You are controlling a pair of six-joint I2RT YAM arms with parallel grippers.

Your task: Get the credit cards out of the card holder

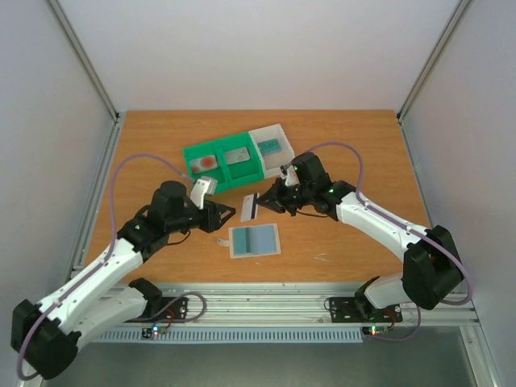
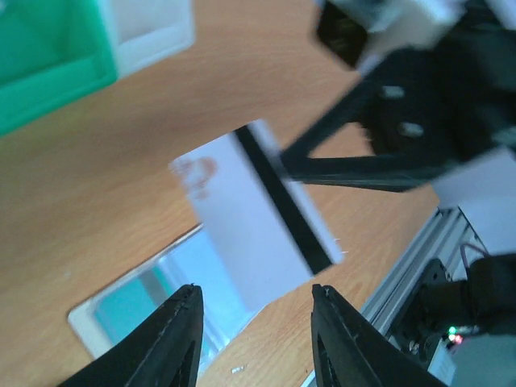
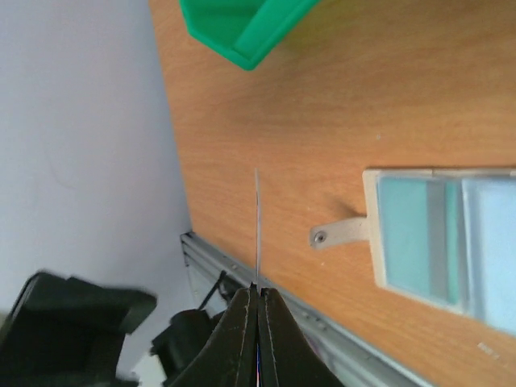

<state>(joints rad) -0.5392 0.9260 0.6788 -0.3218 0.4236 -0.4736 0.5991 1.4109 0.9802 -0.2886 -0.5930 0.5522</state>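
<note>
Nearest, the right gripper (image 3: 258,292) is clamped tight on a thin white card with a dark stripe (image 3: 257,218), held on edge above the wooden table (image 1: 355,242).

The left gripper (image 2: 255,294) faces it with jaws apart and empty, the card just ahead of its fingertips and not touching them. Flat on the table below both lies the pale beige card holder (image 1: 254,240), tab pointing left, with teal and pale blue cards showing inside. Further back, the green two-compartment tray (image 1: 256,172) holds a white card with a red circle (image 1: 207,161) and a grey card (image 1: 238,155). The white open tray (image 1: 284,134) touching it holds a teal card (image 1: 270,146).
</note>
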